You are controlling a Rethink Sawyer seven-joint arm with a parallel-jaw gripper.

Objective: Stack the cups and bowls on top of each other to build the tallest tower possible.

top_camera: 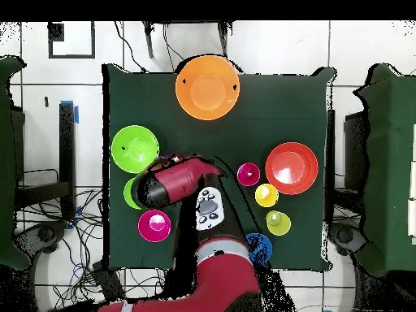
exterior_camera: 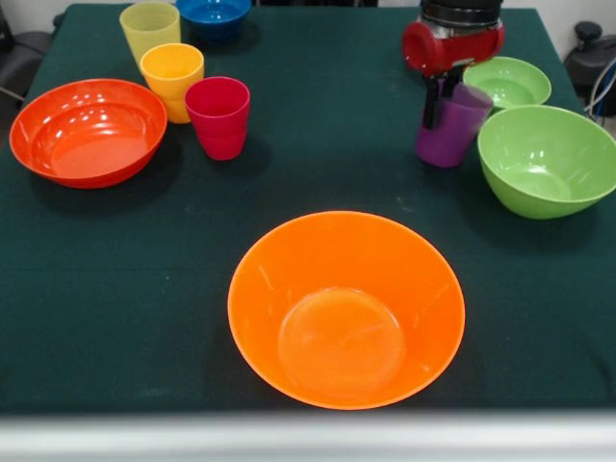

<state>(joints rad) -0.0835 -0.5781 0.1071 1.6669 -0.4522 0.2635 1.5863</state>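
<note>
1. Purple cup is tilted, its rim leaning toward the small green bowl. One dark finger goes down inside the cup, so the gripper is at the cup's rim.
2. Gripper looks clenched on the cup wall. A second finger is hard to make out against the purple plastic, so that's probable, not certain.
3. The cup's base looks close to or on the worktop; can't tell which.
4. Arm: the red and black wrist comes straight down from the top edge in the front view. In the overhead view, the red forearm reaches from the base across toward the green bowls and hides the cup.
5. Large green bowl sits just beside the purple cup, upright. The small green bowl sits behind both.
6. Large yellow-orange bowl stands upright and alone at the near edge in the front view, well apart from the gripper.
7. Across the worktop, the orange-red bowl, red-pink cup, yellow-orange cup and pale yellow cup are clustered, all upright. The blue bowl is just behind them.
8. Small red-pink bowl shows only in the overhead view, near the base by the forearm.
9. Nothing is stacked yet.
</note>
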